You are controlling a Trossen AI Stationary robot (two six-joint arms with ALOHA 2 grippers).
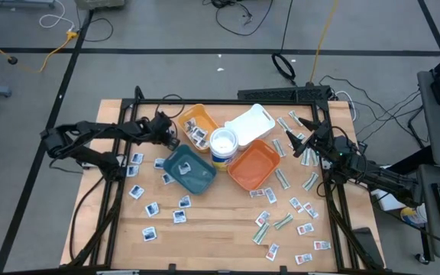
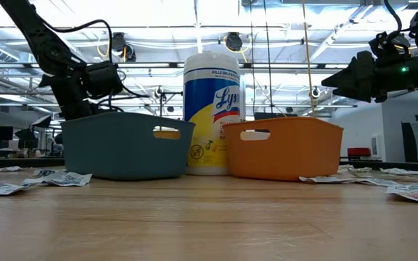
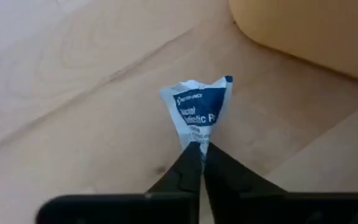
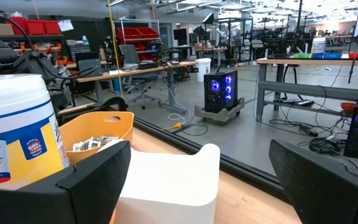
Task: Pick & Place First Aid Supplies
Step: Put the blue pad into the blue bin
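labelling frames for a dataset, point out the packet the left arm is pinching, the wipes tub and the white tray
small white and blue foil packet point(image 3: 199, 112): left wrist view, on its printed blue face.
white round plastic wipes tub point(image 2: 212, 109): low view, on its label.
white rectangular plastic tray point(image 1: 250, 123): high view, on its bare floor.

We note a smooth pale wood tabletop, a crinkled papery white-and-blue packet, matt black plastic-looking left end effector fingers, and smooth plastic teal tray and orange tray.

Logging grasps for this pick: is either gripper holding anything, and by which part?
The left gripper pinches a white-and-blue packet by its crumpled edge. The right gripper is open and holds nothing.
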